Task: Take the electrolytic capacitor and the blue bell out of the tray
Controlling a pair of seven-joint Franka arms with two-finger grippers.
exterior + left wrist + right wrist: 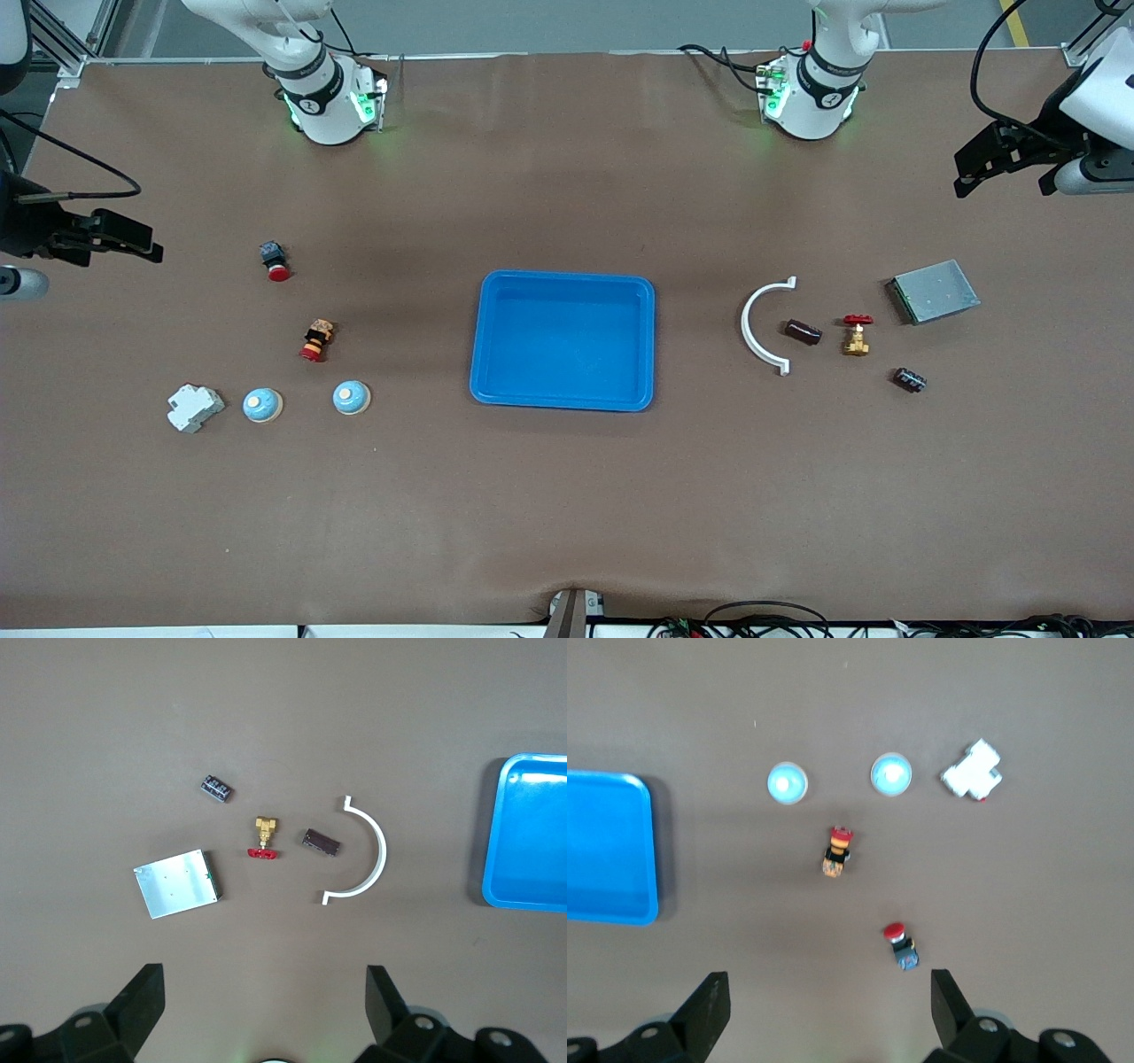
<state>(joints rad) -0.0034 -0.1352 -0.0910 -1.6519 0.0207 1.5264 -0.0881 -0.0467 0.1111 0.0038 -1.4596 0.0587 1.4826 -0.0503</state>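
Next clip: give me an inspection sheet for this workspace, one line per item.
Surface: brown table, empty blue tray at centre.
Job's things: two capacitors toward the left arm's end; two bells toward the right arm's end.
Clutter: white arc, brass valve, metal box, two red pushbuttons, white breaker.
Grippers: left gripper and right gripper open, empty, waiting at the table's ends.
Cables: black leads at the near edge.
Surroundings: grey floor with a yellow stripe beyond the far edge.

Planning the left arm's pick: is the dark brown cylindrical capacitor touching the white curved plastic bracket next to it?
Apart. The front view shows bare table between the dark brown cylindrical capacitor and the white curved plastic bracket; the left wrist view shows the same gap.
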